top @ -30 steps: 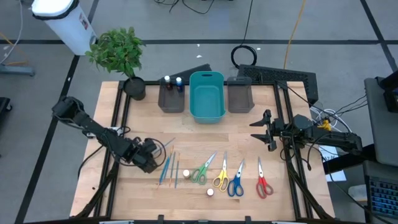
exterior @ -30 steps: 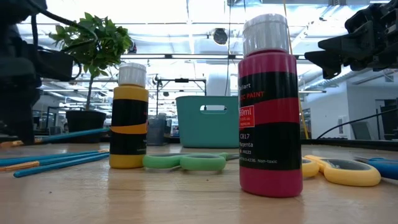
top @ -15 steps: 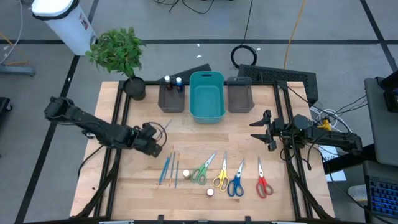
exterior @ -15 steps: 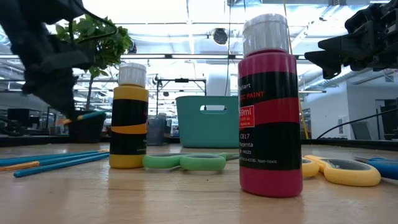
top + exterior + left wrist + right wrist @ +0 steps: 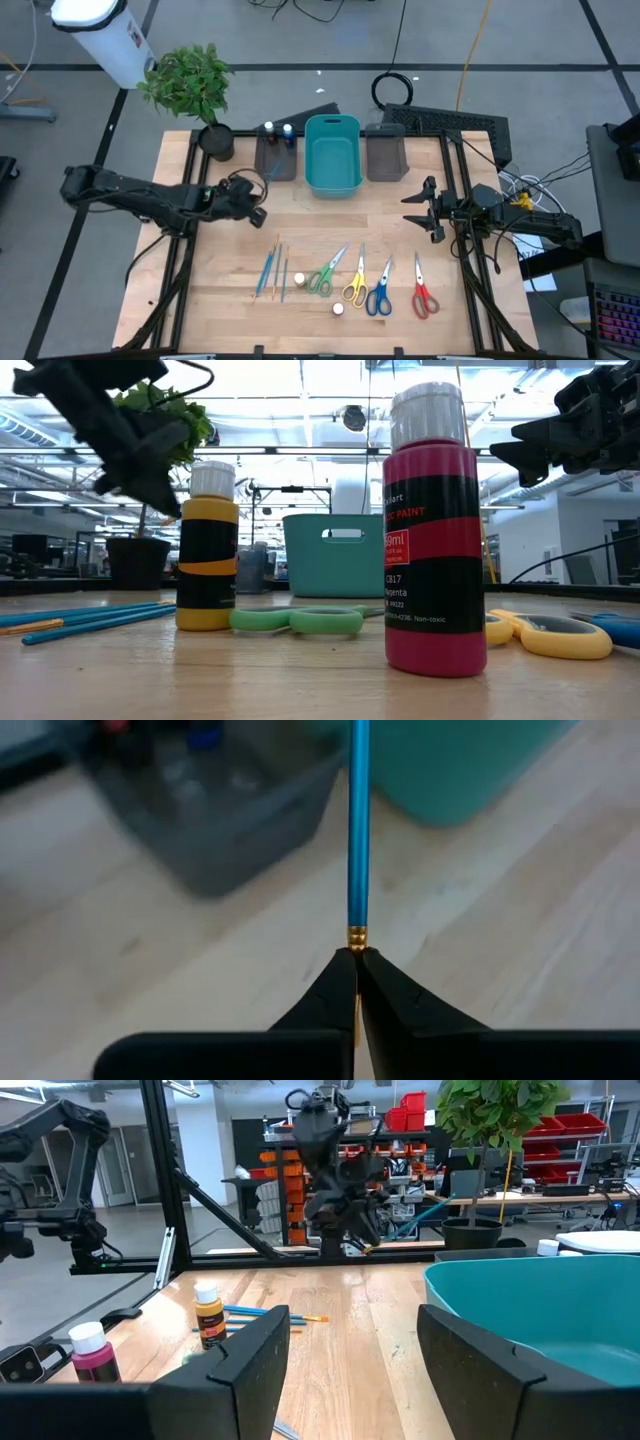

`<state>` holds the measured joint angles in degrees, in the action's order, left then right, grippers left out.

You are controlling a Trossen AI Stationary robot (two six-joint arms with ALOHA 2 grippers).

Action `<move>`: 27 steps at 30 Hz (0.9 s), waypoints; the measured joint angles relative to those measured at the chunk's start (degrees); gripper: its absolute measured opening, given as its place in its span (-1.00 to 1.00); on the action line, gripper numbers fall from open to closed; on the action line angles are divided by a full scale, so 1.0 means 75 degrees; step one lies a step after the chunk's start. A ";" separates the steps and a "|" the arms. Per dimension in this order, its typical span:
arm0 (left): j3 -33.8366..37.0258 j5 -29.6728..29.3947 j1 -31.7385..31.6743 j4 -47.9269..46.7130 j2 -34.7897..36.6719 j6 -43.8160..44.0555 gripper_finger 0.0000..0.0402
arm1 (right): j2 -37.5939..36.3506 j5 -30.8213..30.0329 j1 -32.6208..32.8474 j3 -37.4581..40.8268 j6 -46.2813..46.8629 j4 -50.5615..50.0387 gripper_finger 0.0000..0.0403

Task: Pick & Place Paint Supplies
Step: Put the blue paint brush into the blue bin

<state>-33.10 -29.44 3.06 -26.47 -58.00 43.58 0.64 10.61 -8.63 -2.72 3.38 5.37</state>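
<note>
Your left gripper [image 5: 254, 204] is hanging above the table just in front of the left dark grey bin [image 5: 277, 160], its fingers [image 5: 340, 990] pinching a blue brush [image 5: 358, 830] by its gold ferrule, the shaft pointing toward that bin; your right gripper [image 5: 418, 209] is waiting at the table's right side with jaws spread wide, gripping nothing; the other brushes [image 5: 272, 270], two bottles [image 5: 208, 548] and four scissors [image 5: 372, 282] are lying along the near edge.

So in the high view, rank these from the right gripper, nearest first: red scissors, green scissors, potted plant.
From the right gripper:
1. Red scissors, at the table's front on its side.
2. Green scissors, front centre.
3. Potted plant, far back left corner.
</note>
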 joint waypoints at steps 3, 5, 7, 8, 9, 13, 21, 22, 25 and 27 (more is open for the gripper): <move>-0.0003 0.0276 -0.0318 0.0955 0.0000 -0.0811 -0.98 | 0.0000 0.0000 -0.0002 0.0001 0.0000 -0.0001 0.05; -0.0003 0.0474 -0.0542 0.1597 0.0000 -0.1271 -0.98 | 0.0000 0.0000 -0.0002 0.0000 0.0000 -0.0001 0.05; -0.0003 0.0626 -0.0765 0.2344 -0.0025 -0.1641 -0.96 | 0.0001 0.0000 -0.0001 0.0001 0.0000 0.0000 0.05; -0.0003 0.0710 -0.0868 0.2692 -0.0034 -0.1834 -0.96 | 0.0002 0.0000 -0.0001 0.0000 0.0000 0.0000 0.05; -0.0003 0.0786 -0.0961 0.3027 -0.0035 -0.2031 -0.96 | 0.0001 0.0000 -0.0001 0.0002 0.0000 -0.0002 0.05; -0.0012 0.1203 -0.1281 0.4099 -0.0035 -0.2609 -0.97 | 0.0000 0.0000 0.0000 0.0000 0.0000 0.0000 0.05; -0.0015 0.1530 -0.1705 0.5604 -0.0263 -0.2869 -0.96 | 0.0000 0.0000 -0.0002 0.0000 0.0000 -0.0003 0.05; -0.0015 0.1534 -0.1723 0.5803 -0.0372 -0.2909 -0.96 | 0.0000 0.0000 -0.0002 0.0003 0.0000 0.0000 0.05; -0.0015 0.1549 -0.1782 0.6771 -0.0859 -0.3035 -0.98 | 0.0003 0.0000 0.0001 0.0002 0.0000 0.0000 0.05; -0.0015 0.1546 -0.1843 0.7390 -0.1292 -0.3034 -0.98 | 0.0000 0.0000 -0.0002 0.0002 0.0000 0.0000 0.05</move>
<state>-33.21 -17.85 -10.77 28.96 -67.69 20.82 0.64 10.61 -8.64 -2.71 3.38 5.37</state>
